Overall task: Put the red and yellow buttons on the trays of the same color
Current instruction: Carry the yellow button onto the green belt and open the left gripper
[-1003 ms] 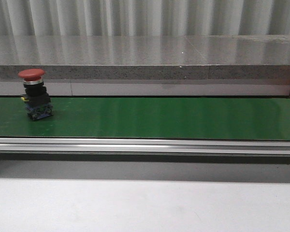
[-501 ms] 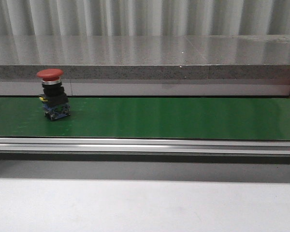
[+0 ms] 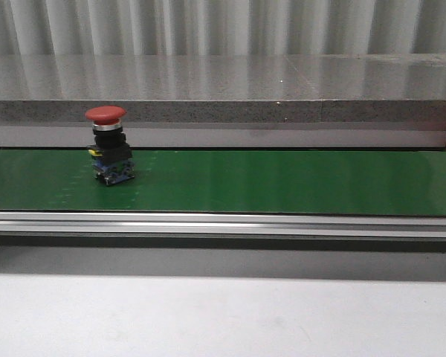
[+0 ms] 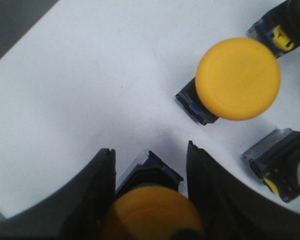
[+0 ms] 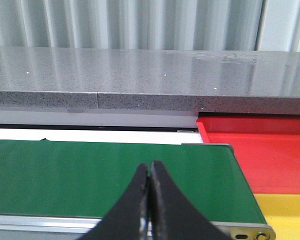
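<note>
On green belt (image 3: 282, 182), red button (image 3: 110, 152) upright

Red button (image 3: 109, 146) stands upright on green belt (image 3: 282, 182).

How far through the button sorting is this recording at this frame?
Early. Nothing shows as sorted: the visible parts of the red tray and yellow tray are bare. In hand: one red button stands upright on the green belt, and the left hand straddles a yellow button on the white surface. The right hand waits shut above the belt's end. All placements remain.
</note>
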Robot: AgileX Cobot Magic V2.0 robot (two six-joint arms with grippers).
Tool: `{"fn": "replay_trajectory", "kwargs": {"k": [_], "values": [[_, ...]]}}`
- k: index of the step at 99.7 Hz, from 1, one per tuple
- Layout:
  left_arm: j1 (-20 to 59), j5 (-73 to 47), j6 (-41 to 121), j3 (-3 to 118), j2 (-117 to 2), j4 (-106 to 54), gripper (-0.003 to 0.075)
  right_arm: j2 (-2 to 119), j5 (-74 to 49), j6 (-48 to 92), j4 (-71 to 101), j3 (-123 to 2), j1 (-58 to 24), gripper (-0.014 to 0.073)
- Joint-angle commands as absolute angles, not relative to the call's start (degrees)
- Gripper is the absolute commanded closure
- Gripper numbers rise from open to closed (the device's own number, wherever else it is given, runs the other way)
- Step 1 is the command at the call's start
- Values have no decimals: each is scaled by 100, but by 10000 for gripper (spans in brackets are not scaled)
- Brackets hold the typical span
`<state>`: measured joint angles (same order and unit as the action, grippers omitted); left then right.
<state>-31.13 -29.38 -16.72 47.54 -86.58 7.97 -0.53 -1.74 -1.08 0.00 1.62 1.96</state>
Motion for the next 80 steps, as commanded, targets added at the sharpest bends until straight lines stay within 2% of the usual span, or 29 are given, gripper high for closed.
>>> {"fn": "replay_trajectory", "kwargs": {"k": [1, 19, 36, 59, 80], "values": [[-3121, -3013, -1734, 4961, -8008, 811, 739, -147, 286, -79, -61, 69, 228, 659], [-2812, -3550, -1711, 5303, -7153, 811, 739, -147, 286, -79, -61, 69, 228, 659], [-1834, -3885, -1407, 5779, -6919, 664, 739, -147, 286, -79, -61, 69, 228, 659], [-480, -3862, -1369, 6150, -7396, 632, 739, -147, 286, -79, -61, 69, 228, 659], [45, -3791, -1369, 6528, -8243, 606, 739, -147, 286, -79, -61, 69, 228, 659]]}}
